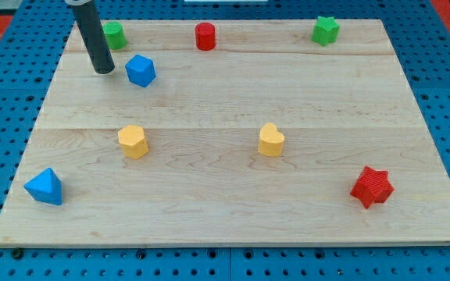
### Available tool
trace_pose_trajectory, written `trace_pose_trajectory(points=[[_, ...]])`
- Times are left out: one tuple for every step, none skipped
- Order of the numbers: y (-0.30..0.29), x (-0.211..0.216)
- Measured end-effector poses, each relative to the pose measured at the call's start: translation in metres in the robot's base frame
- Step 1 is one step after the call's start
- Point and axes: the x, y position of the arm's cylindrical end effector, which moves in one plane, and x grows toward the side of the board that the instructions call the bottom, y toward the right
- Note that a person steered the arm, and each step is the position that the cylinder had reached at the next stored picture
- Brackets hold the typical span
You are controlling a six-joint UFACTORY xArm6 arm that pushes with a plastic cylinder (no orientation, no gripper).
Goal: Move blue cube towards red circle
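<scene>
1. Rod and tip first: my tip [104, 70] rests on the wooden board [225, 211] near the view's top left. It is a plain rod with no jaws, so it holds nothing; it can only push.
2. At the view's far left, low on the board, a blue pyramid-like block [44, 186] lies well apart from the tip and plays no part.
3. Behind the rod is a green block [115, 34], partly hidden, but its shape is clearly a cylinder.
4. Just to the right of the tip is the blue cube [141, 70]. A small gap shows between them, so they seem not to touch.
5. Below it sits a yellow block [133, 141], far from the path.
6. To the upper right of the cube is the red circle [205, 36], the goal, near the board's top edge.
7. Risk, as I judge it: the tip is directly left of the cube, but the goal lies right and upward. A straight push may send the cube under the goal.
8. Second risk: an off-centre contact may turn the cube, and it slips off the tip.
9. Further right are a yellow heart [271, 140], a green star [326, 30] and a red star [372, 186], all well apart.
10. No brand, label or writing is readable anywhere.
</scene>
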Motion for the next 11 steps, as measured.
trace_pose_trajectory(points=[[-0.002, 0.0], [-0.002, 0.0], [0.022, 0.0], [0.072, -0.008], [0.086, -0.01], [0.083, 0.024], [0.11, 0.024], [0.132, 0.028], [0.128, 0.056], [0.164, 0.061], [0.166, 0.039]])
